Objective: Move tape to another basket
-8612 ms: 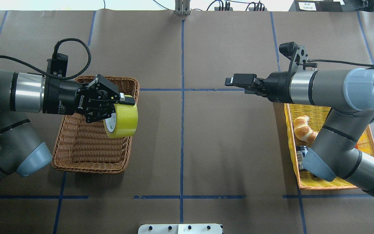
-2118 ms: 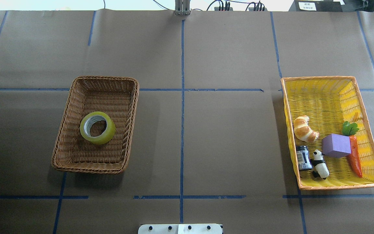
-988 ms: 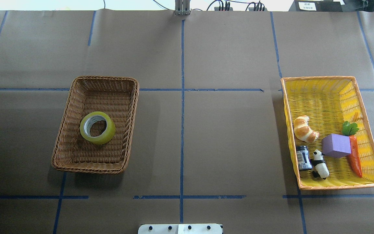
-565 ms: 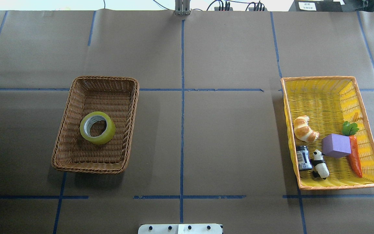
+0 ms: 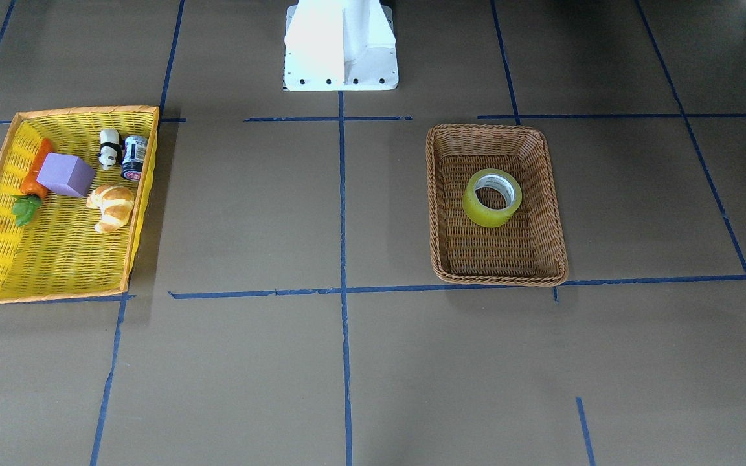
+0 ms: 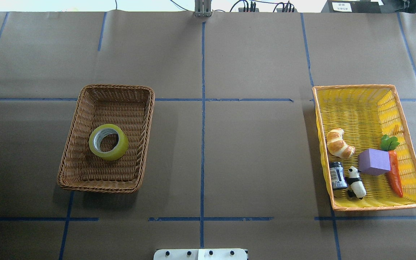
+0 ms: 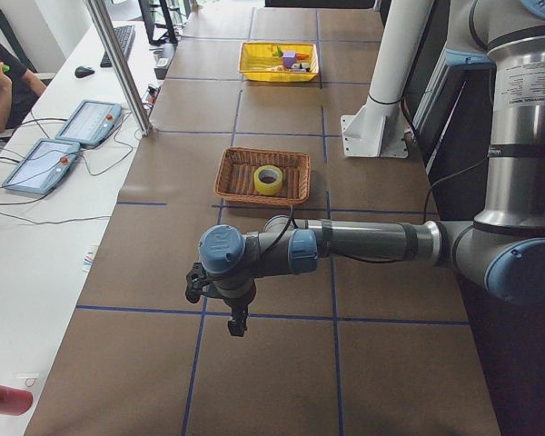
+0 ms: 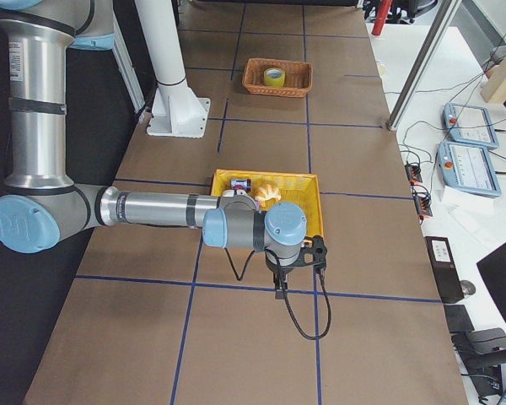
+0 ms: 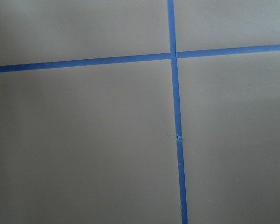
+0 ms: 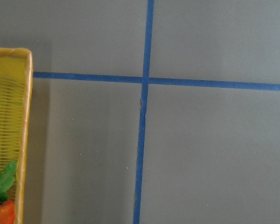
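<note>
Resting place of the tape (image 6: 108, 142): it lies flat on the woven floor near the middle of the basket (image 6: 117, 87), with its whitish core opening facing up.
Basket: brown wicker with a braided rim, standing on the tabletop (image 6: 258, 151) on the robot's left side, beside a crossing of blue grid lines (image 6: 202, 144).
Left hand (image 7: 239, 329): seen only in the exterior left view, where it hangs fingers-down over bare tabletop, well apart from the basket and nearer the table's left end. It is released.
Left wrist view: only brown tabletop and two crossing blue lines.
Right hand (image 8: 279, 293): seen only in the exterior right view, pointing down at the tabletop just outside the near end of the yellow tray (image 6: 352, 87). It is released.
Right wrist view: the tray's orange rim and the leafy top of a carrot (image 10: 2, 179) at the left edge; the rest is tabletop and blue lines.
Yellow tray: on the robot's right side, well apart from the basket. It holds a croissant (image 6: 338, 143), a purple block (image 6: 374, 161) touching the carrot, a small dark jar (image 6: 337, 175), and a panda figure (image 6: 356, 182) just beside the jar.
</note>
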`<state>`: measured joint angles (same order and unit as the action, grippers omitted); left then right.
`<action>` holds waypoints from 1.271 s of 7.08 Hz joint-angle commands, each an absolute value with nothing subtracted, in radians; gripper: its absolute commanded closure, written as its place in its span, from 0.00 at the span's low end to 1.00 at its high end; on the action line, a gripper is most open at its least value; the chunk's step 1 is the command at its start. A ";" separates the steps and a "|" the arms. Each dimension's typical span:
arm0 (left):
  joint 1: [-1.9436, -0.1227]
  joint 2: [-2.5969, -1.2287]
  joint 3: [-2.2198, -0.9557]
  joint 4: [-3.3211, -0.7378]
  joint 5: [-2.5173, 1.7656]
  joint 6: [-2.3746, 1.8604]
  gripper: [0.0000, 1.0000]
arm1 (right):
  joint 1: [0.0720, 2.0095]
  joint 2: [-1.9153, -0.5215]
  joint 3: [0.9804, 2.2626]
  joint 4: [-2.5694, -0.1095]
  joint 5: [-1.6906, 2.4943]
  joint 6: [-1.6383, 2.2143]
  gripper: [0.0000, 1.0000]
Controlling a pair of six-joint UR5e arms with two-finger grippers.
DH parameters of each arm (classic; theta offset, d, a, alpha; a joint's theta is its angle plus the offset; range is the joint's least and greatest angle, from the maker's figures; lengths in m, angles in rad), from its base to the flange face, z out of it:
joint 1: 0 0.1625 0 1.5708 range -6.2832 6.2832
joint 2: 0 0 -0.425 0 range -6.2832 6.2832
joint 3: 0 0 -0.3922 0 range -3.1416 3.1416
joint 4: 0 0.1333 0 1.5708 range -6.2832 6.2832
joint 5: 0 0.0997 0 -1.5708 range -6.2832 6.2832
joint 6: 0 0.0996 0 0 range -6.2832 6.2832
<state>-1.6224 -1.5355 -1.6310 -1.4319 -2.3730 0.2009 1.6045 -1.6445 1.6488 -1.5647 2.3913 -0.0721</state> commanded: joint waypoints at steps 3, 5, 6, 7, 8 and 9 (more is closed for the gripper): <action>-1.623 -1.540 -1.631 -1.434 -2.375 0.201 0.00 | 1.605 -1.644 1.658 -1.565 2.393 -0.072 0.00; -1.623 -1.540 -1.631 -1.436 -2.375 0.201 0.00 | 1.605 -1.641 1.657 -1.563 2.393 -0.072 0.00; -1.621 -1.540 -1.631 -1.437 -2.375 0.201 0.00 | 1.605 -1.641 1.657 -1.563 2.391 -0.074 0.00; -1.621 -1.542 -1.634 -1.439 -2.375 0.201 0.00 | 1.605 -1.638 1.657 -1.563 2.391 -0.072 0.00; -1.621 -1.542 -1.635 -1.439 -2.375 0.201 0.00 | 1.605 -1.637 1.657 -1.563 2.391 -0.072 0.00; -1.621 -1.542 -1.641 -1.440 -2.375 0.201 0.00 | 1.605 -1.634 1.657 -1.563 2.393 -0.072 0.00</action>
<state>-1.6215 -1.5414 -1.6359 -1.4390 -2.3746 0.2010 1.6046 -1.6369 1.6567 -1.5632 2.3918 -0.0722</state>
